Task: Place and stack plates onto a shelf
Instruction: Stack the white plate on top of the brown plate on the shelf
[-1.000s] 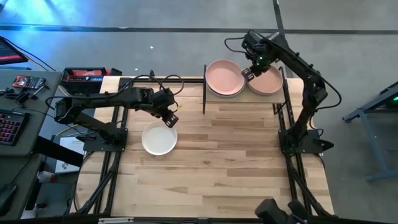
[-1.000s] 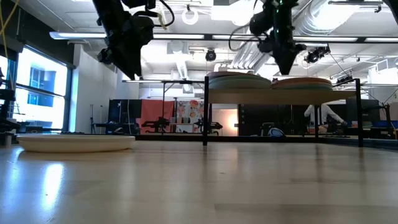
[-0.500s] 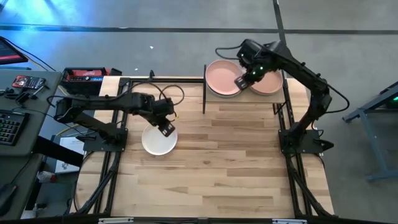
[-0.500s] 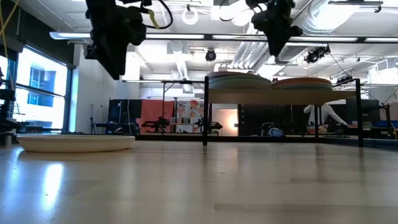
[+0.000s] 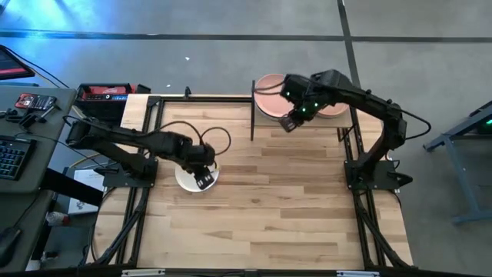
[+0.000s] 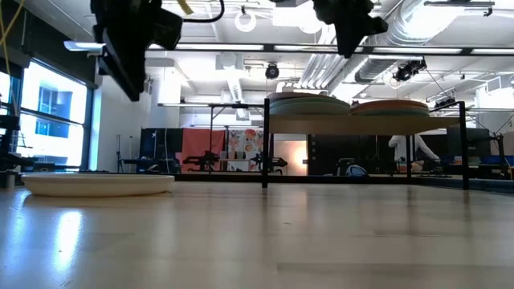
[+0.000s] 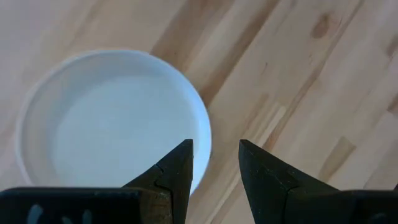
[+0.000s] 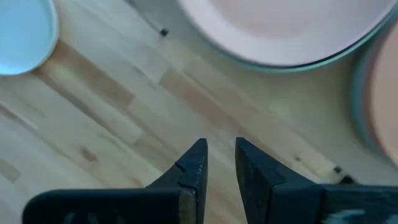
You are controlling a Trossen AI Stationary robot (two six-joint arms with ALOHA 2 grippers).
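A white plate (image 5: 187, 178) (image 7: 112, 118) (image 6: 96, 184) lies flat on the tabletop at the left. My left gripper (image 5: 204, 179) (image 7: 214, 152) hangs open above its right rim and points down, touching nothing. The shelf (image 6: 365, 124) at the far right carries two stacks of plates. The left stack (image 5: 267, 92) (image 8: 286, 31) has a salmon pink plate on top; the right stack (image 6: 391, 106) is mostly hidden under my right arm in the high view. My right gripper (image 5: 288, 121) (image 8: 219, 152) hovers open and empty at the shelf's near edge.
Thin black posts (image 5: 253, 109) frame the shelf. A keyboard and small tools lie on a side desk (image 5: 23, 108) left of the table. Bare slatted wood (image 5: 292, 200) spreads across the table's middle and near half. A person (image 6: 418, 151) shows far off in the room.
My left gripper has swung toward the table's near edge, from beyond the white plate to over its right rim. My right gripper has come off the shelf's right stack toward the near edge and a little left, rising. No plate has moved.
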